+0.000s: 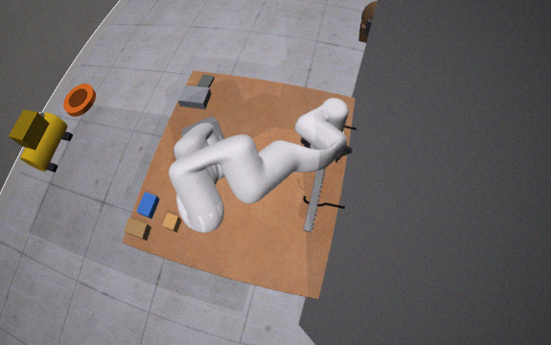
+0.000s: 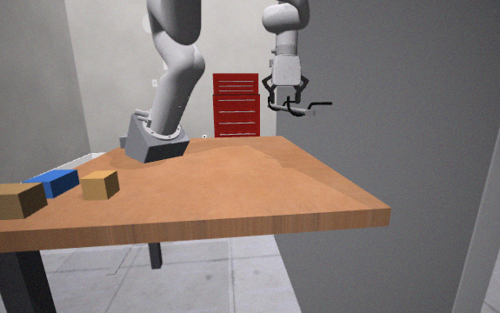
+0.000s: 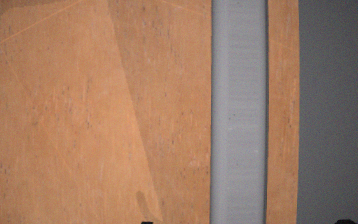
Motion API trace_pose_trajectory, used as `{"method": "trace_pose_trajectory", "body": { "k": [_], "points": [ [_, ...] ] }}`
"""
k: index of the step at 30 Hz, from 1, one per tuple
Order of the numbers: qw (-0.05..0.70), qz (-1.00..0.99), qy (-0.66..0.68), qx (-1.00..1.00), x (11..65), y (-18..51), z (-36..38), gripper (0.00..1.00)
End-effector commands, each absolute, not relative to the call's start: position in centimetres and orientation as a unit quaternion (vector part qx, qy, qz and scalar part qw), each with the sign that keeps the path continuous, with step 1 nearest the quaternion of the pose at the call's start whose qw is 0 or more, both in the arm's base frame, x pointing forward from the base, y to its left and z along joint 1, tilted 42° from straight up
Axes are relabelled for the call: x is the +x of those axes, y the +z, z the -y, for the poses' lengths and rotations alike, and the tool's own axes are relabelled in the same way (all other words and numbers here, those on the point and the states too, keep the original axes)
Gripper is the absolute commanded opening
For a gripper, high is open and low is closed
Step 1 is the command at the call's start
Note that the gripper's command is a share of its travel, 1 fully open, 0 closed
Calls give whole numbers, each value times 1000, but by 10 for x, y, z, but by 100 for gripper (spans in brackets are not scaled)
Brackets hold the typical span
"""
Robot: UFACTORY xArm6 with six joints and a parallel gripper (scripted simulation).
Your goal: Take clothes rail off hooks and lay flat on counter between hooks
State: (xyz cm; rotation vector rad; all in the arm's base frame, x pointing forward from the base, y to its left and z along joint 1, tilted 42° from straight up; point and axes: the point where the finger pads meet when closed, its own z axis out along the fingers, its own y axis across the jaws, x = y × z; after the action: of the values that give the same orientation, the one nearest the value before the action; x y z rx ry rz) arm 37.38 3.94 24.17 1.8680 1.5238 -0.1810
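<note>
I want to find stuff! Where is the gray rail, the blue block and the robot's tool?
Clothes rail (image 1: 314,201): top view, on the middle of its bare gray length.
Blue block (image 1: 148,204): top view, on its top face.
Tool (image 2: 286,103): exterior view, midway between its open fingertips.

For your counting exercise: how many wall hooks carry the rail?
2. One hook nearer the rail's free end; the other beside the arm's wrist, partly hidden.
</note>
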Motion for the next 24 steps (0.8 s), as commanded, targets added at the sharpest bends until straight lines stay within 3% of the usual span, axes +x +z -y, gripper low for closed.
{"method": "trace_pose_trajectory", "body": {
  "k": [1, 24],
  "points": [
    [354, -589, -68, 723, 376, 240, -38, 100],
    [354, -589, -68, 723, 378, 235, -34, 100]
  ]
}}
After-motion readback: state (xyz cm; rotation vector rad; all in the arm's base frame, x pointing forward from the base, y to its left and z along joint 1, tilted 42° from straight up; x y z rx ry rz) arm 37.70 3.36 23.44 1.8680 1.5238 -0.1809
